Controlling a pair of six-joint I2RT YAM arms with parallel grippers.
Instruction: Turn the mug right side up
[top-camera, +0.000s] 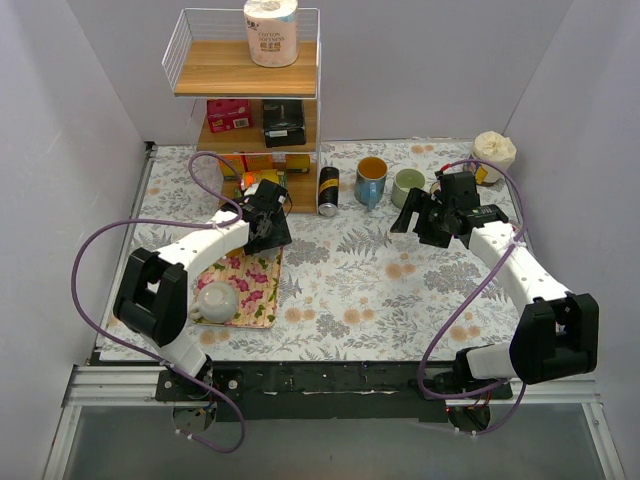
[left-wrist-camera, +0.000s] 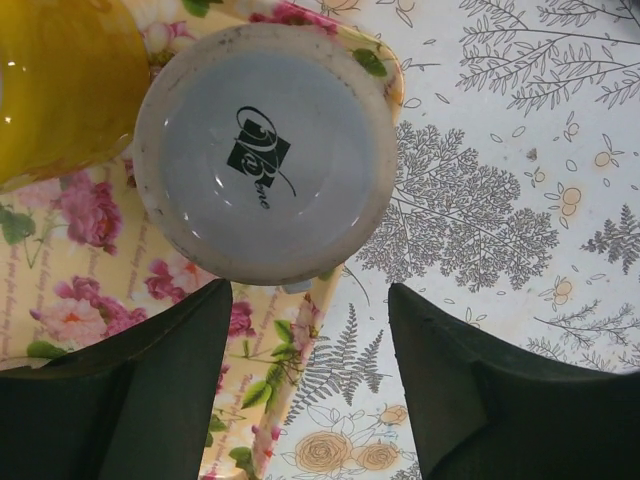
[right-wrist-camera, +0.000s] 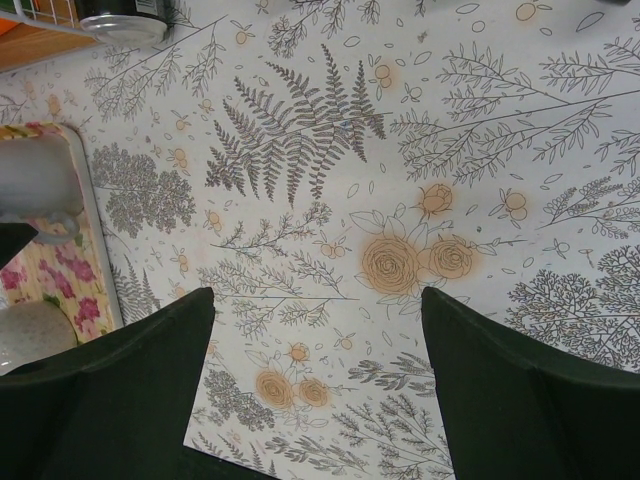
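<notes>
left gripper (left-wrist-camera: 310, 298): nearest the lens in the left wrist view. Its two dark fingers stand spread with nothing between them, one over the tray and the other over the tablecloth just off the tray's edge.
mug (left-wrist-camera: 262, 150): upside down, its white base facing up with a dark printed logo. It stands in a corner of the tray, just ahead of the left fingertips, and no contact with them shows.
tray (left-wrist-camera: 90, 290): cream with pink roses and green leaves, lying flat on the tablecloth (left-wrist-camera: 500, 200).
mug's corner: in the top view it is the tray's far corner on the right arm's side, and the left gripper hides the mug there.
yellow object (left-wrist-camera: 55, 80): glossy, over the tray just beside the mug. What it is cannot be told.
second mug: white and upside down at the tray's near end, apart from the first mug.
right gripper (right-wrist-camera: 318, 295): fingers wide apart and holding nothing. It hangs over bare tablecloth well apart from the tray, on the right arm's side.
shelf (top-camera: 250, 80): wooden unit with a wire rail, just beyond the tray's far end. A paper roll (top-camera: 271, 30) stands on its top board.
can (top-camera: 328, 190), blue mug (top-camera: 371, 180), green cup (top-camera: 407, 185): upright in a row beyond the tray's far end, off toward the right arm's side.
</notes>
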